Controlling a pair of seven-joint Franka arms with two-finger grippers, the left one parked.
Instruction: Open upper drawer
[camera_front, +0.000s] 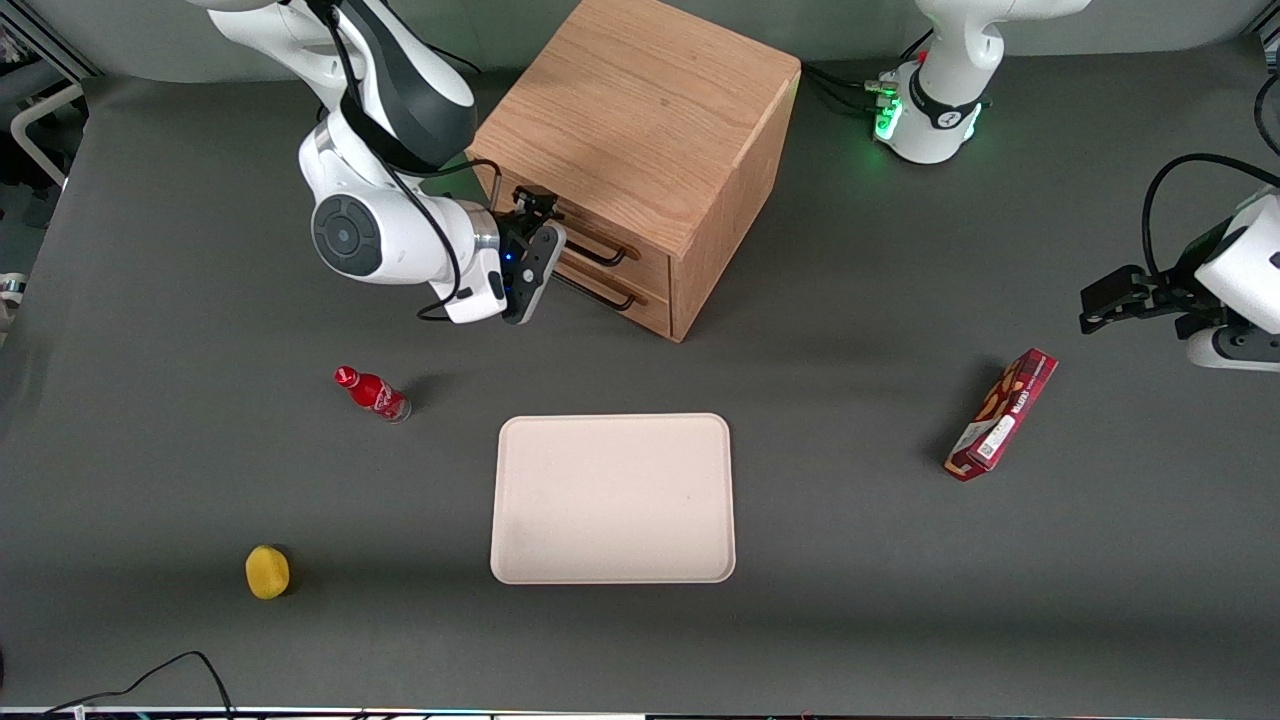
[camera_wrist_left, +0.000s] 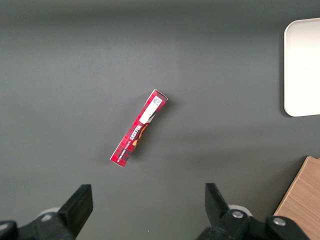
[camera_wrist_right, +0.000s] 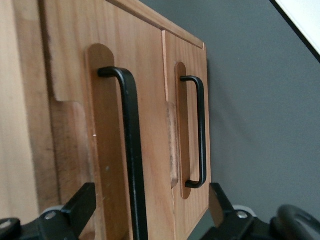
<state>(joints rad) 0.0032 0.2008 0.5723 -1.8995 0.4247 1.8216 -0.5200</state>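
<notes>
Hovering in front of the oak cabinet (camera_front: 640, 130), the end effector (camera_front: 535, 235) has its fingers (camera_wrist_right: 75, 210) spread, one to each side of the black bar handle (camera_wrist_right: 131, 160) of the upper drawer (camera_front: 600, 240). Contact apparently not made. Drawer front sits flush with the lower drawer (camera_wrist_right: 187, 130). Cabinet stands on the tabletop (camera_front: 850, 400).

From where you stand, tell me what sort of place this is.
Most likely a robot manipulation lab bench: a dark mat-covered table with staged props, an oak cabinet and an empty tray. The arm's pincer, fingers open, is at the upper drawer handle.
</notes>
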